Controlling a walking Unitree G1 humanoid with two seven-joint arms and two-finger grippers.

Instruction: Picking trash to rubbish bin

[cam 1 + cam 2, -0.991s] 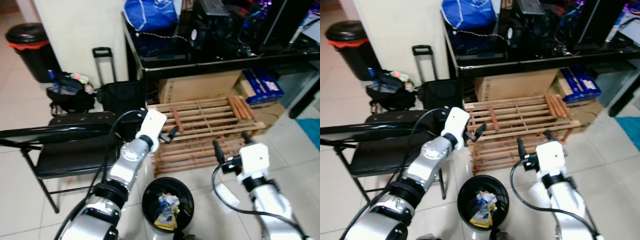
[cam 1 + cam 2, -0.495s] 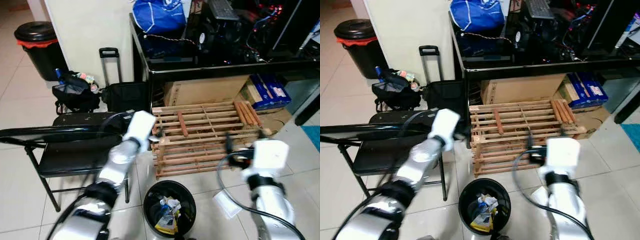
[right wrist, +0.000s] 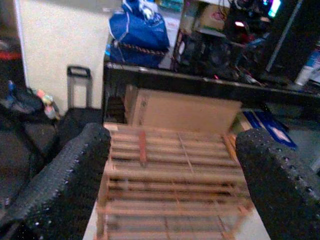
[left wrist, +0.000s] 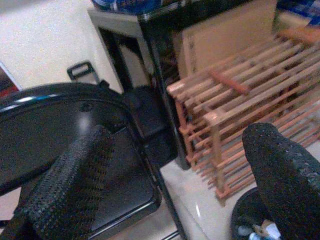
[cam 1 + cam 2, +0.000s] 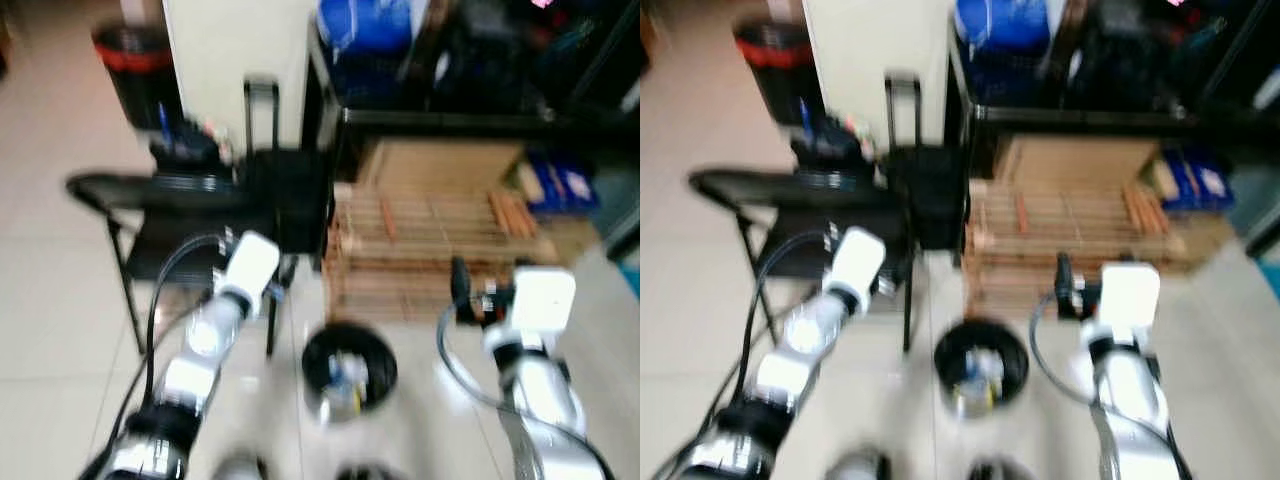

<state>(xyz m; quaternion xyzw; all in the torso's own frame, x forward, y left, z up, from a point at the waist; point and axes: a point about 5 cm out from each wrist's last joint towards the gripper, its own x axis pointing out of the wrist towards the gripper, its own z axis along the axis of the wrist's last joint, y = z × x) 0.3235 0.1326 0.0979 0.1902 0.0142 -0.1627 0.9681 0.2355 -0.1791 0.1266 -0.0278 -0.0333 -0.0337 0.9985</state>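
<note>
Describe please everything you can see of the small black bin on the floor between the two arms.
The small black bin is round, open at the top with no lid, and looks like dark plastic. It stands upright on the pale tiled floor, in front of the wooden slat rack and beside the black folding chair. Inside lies crumpled trash, white with some yellow; blur hides details. Neither gripper touches it.

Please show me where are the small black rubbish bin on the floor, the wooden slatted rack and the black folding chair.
Small black round rubbish bin (image 5: pixel 320 352): left eye view, on its rim.
Wooden slatted rack (image 3: pixel 165 172): right wrist view, on a top slat.
Black folding chair (image 4: pixel 45 125): left wrist view, on its backrest.
</note>
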